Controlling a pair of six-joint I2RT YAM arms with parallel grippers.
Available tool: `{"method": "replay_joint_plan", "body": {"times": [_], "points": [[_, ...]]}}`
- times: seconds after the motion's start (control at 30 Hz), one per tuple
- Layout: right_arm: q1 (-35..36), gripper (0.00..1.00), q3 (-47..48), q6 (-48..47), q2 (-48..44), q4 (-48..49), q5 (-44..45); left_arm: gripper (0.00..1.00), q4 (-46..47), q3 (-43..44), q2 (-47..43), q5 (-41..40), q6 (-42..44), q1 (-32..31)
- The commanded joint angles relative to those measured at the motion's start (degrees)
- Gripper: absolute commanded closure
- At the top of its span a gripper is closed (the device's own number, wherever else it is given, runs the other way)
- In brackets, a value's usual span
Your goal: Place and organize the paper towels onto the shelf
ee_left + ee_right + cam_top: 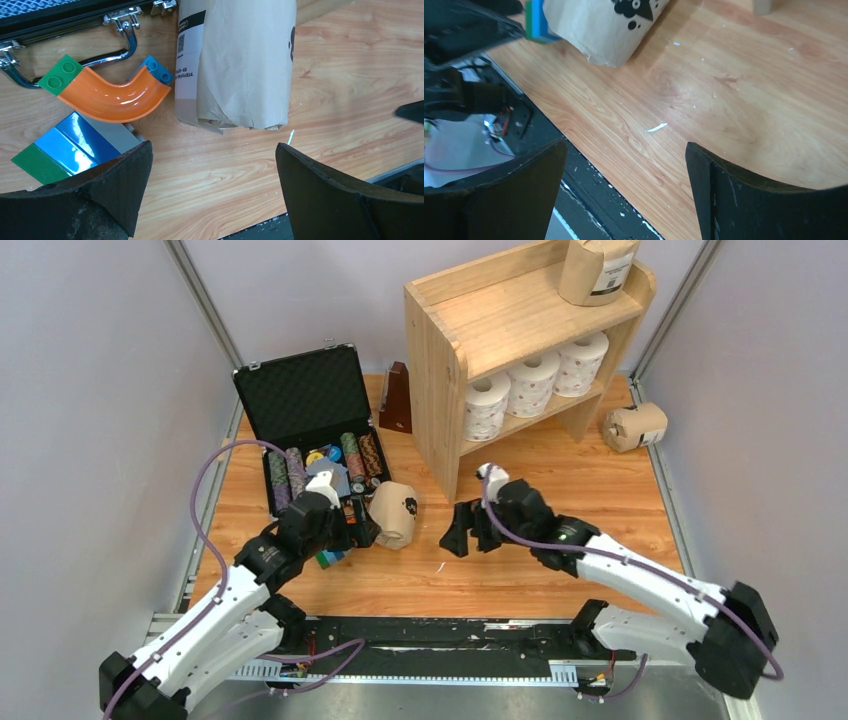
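The pine shelf (445, 360) stands at the back. Three white rolls (532, 383) lie in a row on its lower tier. One kraft roll (598, 268) stands on top. A second kraft roll (634, 426) lies on the table right of the shelf. A third kraft roll (394, 513) lies mid-table; it also shows in the left wrist view (240, 65) and the right wrist view (604, 25). My left gripper (362, 530) is open and empty just left of it, (212, 187). My right gripper (468, 530) is open and empty to its right, (624, 192).
An open black case (300, 390) with striped chip stacks (325, 472) sits at the back left. Coloured plastic blocks lie by the left gripper: an orange curve (112, 97) and a blue-green plate (60, 155). A dark brown wedge (396, 398) stands left of the shelf.
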Motion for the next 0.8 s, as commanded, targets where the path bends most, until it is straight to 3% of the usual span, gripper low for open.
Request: {"method": "replay_joint_plan", "body": {"times": [0.0,0.27,0.77], "points": [[9.6,0.10,5.2,-1.7,8.5,6.0,9.9,0.00,-2.1,3.2,-3.0,-3.1,-1.7,-0.2],[19.2,0.12,19.4,-10.5,27.9,8.2,21.1,0.00,-12.3,5.7,-10.7,-9.1,-4.0,-0.2],[25.5,0.14,35.0,-21.4,51.0,5.0,40.0,0.00,-24.4,11.0,-19.9,-17.1,-6.3,-0.2]]}}
